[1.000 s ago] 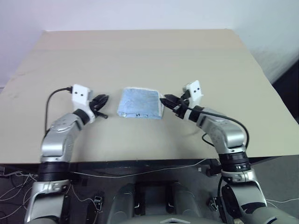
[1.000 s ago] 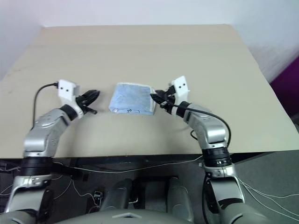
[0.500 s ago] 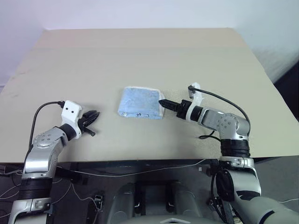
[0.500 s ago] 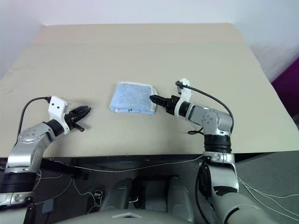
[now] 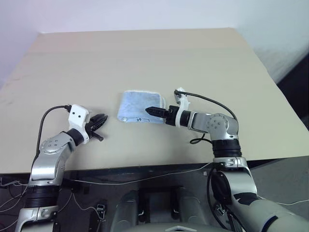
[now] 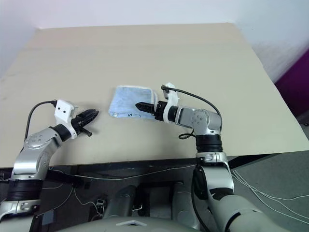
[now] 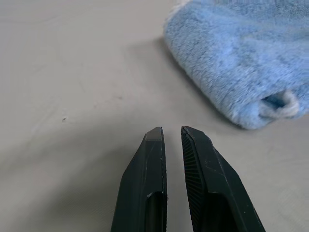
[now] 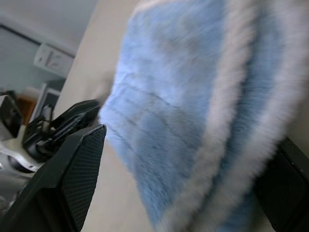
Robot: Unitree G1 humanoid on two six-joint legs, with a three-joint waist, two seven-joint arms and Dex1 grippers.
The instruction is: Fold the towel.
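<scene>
The towel [image 5: 136, 105] is a light blue terry cloth with white edging, folded into a small pad at the middle of the table. A dark printed mark shows at its near edge. My right gripper [image 5: 150, 110] reaches in from the right, low over the towel's right side. In the right wrist view its fingers [image 8: 72, 179] stand wide apart, open, with the towel's edge [image 8: 193, 96] between them. My left gripper [image 5: 99, 123] rests a short way left of the towel, shut and empty, pointing at the towel's corner [image 7: 270, 104].
The tan table [image 5: 145, 58] stretches far behind the towel, and its front edge runs just below both arms. A black cable [image 5: 205, 140] loops from my right wrist onto the table. Another cable [image 5: 46, 118] arcs off my left wrist.
My right gripper has opened wide, rolled, and slid left onto the towel's right edge. My left gripper has drawn back slightly toward the front edge, still shut.
</scene>
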